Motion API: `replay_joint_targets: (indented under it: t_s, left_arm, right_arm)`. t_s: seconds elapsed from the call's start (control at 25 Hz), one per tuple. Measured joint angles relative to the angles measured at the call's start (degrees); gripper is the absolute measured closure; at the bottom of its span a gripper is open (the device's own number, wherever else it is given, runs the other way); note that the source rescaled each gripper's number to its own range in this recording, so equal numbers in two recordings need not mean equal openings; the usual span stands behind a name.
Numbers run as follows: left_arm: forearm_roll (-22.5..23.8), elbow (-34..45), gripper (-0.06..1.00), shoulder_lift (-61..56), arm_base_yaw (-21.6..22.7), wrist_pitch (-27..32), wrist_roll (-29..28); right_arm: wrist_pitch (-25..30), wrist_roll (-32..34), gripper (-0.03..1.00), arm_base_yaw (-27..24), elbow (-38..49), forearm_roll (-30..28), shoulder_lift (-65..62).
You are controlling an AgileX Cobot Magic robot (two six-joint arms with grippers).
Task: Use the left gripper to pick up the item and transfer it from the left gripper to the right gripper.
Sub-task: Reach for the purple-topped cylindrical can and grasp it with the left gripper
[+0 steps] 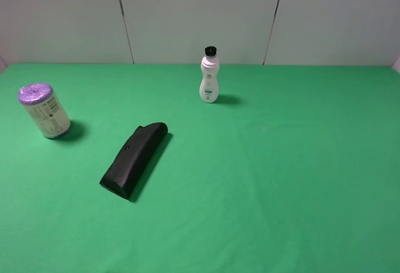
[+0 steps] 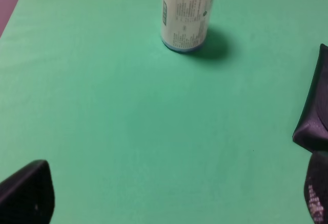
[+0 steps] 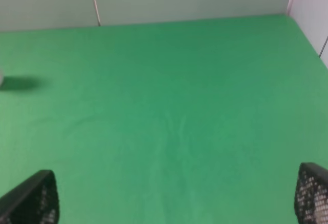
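On my remote feed, the fat cylindrical roll (image 1: 44, 110), purple-ended under a cream-white printed label, stands upright at the left of the green cloth-covered table (image 1: 281, 179), well apart from the long black wedge-shaped case (image 1: 134, 159) lying to its right and the slim white black-capped bottle (image 1: 210, 79) at the far middle. I see the left gripper (image 2: 171, 198) and the right gripper (image 3: 171, 198) both with fingers spread wide, gripping nothing.

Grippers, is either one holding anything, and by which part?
Nothing is held. The left gripper and the right gripper both stand open and empty; the roll stands upright on the table, apart from both.
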Motion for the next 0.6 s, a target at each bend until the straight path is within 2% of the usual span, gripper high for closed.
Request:
replay_joint_targets:
  t_s: [0.32,0.6]
  left_arm:
    - [0.0,-0.7,-0.01,0.6,0.0,0.5,0.2]
    - [0.0,-7.4,-0.01,11.2,0.0,0.7,0.3]
  right_arm:
    - [0.0,0.0,-0.03,0.0,0.0,0.0,0.0]
    - [0.0,0.0,-0.03,0.0,0.0,0.0,0.0]
